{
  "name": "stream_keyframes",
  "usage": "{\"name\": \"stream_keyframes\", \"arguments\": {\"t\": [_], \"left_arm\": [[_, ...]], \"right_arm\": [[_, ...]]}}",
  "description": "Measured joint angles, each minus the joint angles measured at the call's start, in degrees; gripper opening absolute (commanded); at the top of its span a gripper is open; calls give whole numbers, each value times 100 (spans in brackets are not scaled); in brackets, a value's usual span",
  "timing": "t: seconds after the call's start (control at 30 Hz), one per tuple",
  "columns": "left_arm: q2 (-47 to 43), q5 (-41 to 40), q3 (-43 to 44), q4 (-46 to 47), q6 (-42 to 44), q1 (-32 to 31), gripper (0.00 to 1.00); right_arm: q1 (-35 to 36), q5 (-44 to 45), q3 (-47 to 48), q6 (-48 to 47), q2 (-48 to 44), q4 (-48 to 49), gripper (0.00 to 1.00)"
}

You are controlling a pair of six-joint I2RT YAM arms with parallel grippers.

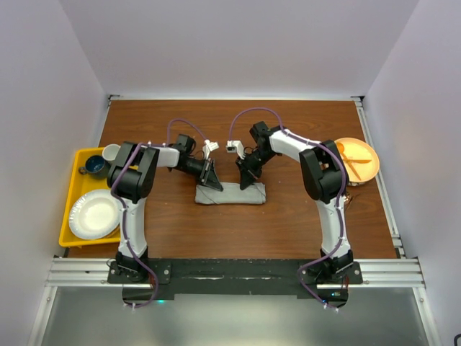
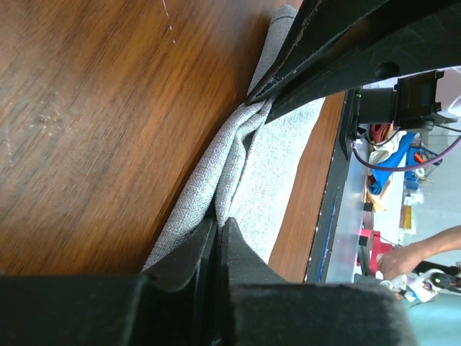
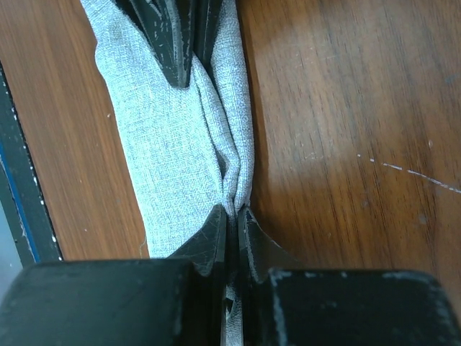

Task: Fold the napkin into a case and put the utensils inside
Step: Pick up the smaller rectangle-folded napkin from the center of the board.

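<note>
Napkin ridge | left pincer clamped on it | right pincer clamped on it

Brown wooden table, yellow tray at its left side, round white plate in the tray, white cup and dark blue cup behind it, orange plate far right.

Your napkin is lying midway across the table, between tray and dish.
The tray is sitting along the left edge, carrying a plate with two cups behind it; the dish is resting at the right edge.
</note>
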Motion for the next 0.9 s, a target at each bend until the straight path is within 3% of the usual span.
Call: {"name": "stream_keyframes", "arguments": {"t": [0.03,0.2,0.23,0.3,0.63,0.9], "left_arm": [[-24,-4,-48,81,-33,4,30],[-542,-52,-546,645,-254,7,48],[-726,-175,-662,717,-293,17,57],[-1058,-446,-809,815,-358,118,65],[-2374,-1143,-660,761,-260,1268,69],[-2603,-1460,-678,426,-37,1582,69]], "right_arm": [[0,7,-2,9,-4,2,0],[17,243,-393,236,-387,422,0],[37,332,-501,271,-520,535,0],[68,625,-793,367,-922,807,0],[284,2638,-2566,601,-3049,3377,0],[1757,4983,-4953,-472,-3670,6356,0]]}}
